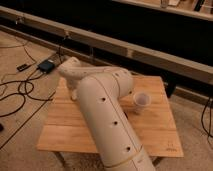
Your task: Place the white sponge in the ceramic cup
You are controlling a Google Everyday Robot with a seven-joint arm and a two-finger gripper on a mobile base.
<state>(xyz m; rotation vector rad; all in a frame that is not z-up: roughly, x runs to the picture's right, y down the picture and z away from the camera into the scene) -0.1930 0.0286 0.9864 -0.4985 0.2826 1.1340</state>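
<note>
The cup (142, 99) is set on the table (160, 135), toward its right side. The gripper (75, 93) is held over the table's left part, and the arm (107, 125) is stretched across its middle.

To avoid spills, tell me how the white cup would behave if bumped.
The ceramic cup stands upright on the wooden table, tapering toward its base, so a high bump would probably tip it. Being round, it might then roll. It looks small, so likely light. The gripper sits low near the table's left side in view, apart from it.
</note>
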